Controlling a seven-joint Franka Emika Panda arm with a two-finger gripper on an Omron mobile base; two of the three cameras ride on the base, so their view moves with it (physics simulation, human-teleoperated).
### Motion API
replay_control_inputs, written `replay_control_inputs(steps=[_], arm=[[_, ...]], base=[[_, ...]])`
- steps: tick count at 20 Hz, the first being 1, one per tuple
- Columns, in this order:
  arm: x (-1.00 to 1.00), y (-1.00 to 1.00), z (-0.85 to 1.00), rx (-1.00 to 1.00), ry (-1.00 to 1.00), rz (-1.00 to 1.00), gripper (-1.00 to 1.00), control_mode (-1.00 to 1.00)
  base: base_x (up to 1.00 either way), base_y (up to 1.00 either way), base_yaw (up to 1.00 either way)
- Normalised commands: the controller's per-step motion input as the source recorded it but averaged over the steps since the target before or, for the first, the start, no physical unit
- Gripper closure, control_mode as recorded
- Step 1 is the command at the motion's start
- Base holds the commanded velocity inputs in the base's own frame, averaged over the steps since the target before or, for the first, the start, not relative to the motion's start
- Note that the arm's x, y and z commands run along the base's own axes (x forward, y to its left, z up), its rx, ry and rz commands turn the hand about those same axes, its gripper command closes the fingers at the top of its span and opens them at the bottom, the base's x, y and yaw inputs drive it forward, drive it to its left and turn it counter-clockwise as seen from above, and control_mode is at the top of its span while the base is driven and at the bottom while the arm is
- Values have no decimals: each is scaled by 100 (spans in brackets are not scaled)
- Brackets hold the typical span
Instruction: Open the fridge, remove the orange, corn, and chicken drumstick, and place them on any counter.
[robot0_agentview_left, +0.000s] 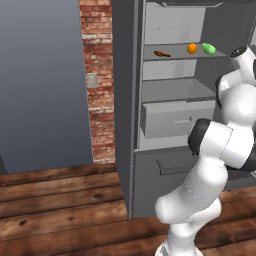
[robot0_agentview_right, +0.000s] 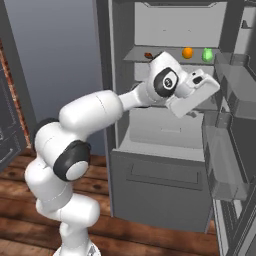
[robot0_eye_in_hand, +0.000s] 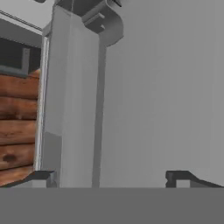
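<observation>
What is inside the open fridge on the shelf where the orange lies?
On that shelf of the fridge lie the chicken drumstick, the orange and the corn, in a row. In the right base view the arm covers part of the drumstick.

1. We see the fridge (robot0_agentview_left: 129, 100) standing open, its pale interior exposed.
2. One shelf carries the chicken drumstick (robot0_agentview_left: 162, 53), the orange (robot0_agentview_left: 192, 48) and the corn (robot0_agentview_left: 209, 48), left to right, apart.
3. A drawer (robot0_agentview_left: 172, 117) sits below.
</observation>
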Motion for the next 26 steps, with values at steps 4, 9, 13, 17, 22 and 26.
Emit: replay_control_inputs(steps=[4,9,13,17,22,26], arm=[[-4,-6,0,28,-5,7,-100,-100],[-42,49,0,11,-28,23,-100,-100],[-70,80,0,0,-25,27,-100,-100],[-68,100,-2,0,-24,23,-100,-100],[-52,100,-1,1,-19,12,-100,-100],[0,96,36,25,-3,-7,-100,-100]], base=[[0,0,0],[0,0,0],[0,0,0],[0,0,0],[0,0,0],[0,0,0]])
